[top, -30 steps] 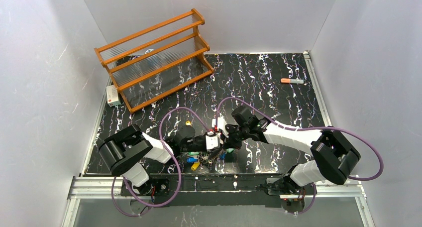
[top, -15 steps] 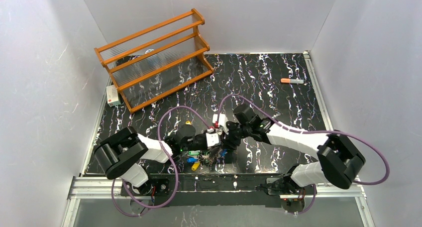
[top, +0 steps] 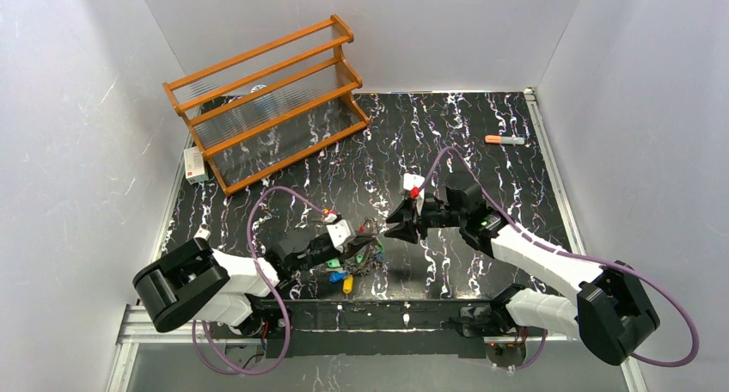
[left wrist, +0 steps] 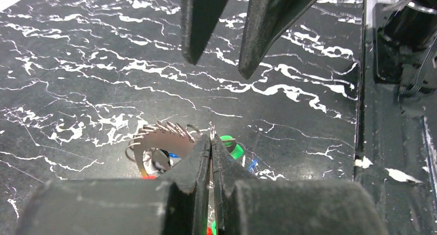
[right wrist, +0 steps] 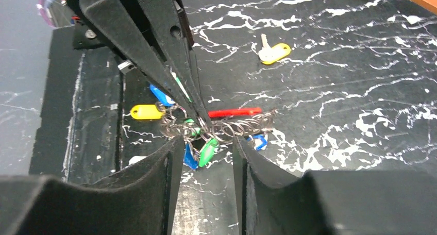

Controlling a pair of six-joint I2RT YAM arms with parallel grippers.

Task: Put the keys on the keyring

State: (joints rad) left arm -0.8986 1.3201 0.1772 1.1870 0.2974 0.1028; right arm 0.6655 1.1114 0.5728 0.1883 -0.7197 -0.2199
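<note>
The keyring [right wrist: 234, 113], a dark wire ring with a red arc and a row of small split rings, lies near the table's front edge [top: 368, 256]. Green [right wrist: 207, 151], blue [right wrist: 190, 157] and yellow [right wrist: 144, 112] tagged keys hang from it. My left gripper [left wrist: 211, 138] is shut on a thin wire loop of the keyring; it shows in the top view [top: 359, 244]. My right gripper [right wrist: 206, 142] is open and empty, just short of the keyring, and shows in the top view [top: 400, 229]. A loose yellow-tagged key [right wrist: 273, 53] lies apart on the table.
A wooden rack [top: 266, 100] stands at the back left with a small white box [top: 195, 164] beside it. An orange-capped marker [top: 505, 139] lies at the back right. A metal rail [top: 378, 310] runs along the near table edge.
My right gripper has risen, off the keyring. My left arm has risen, still gripping the keyring, which shifted slightly left.
</note>
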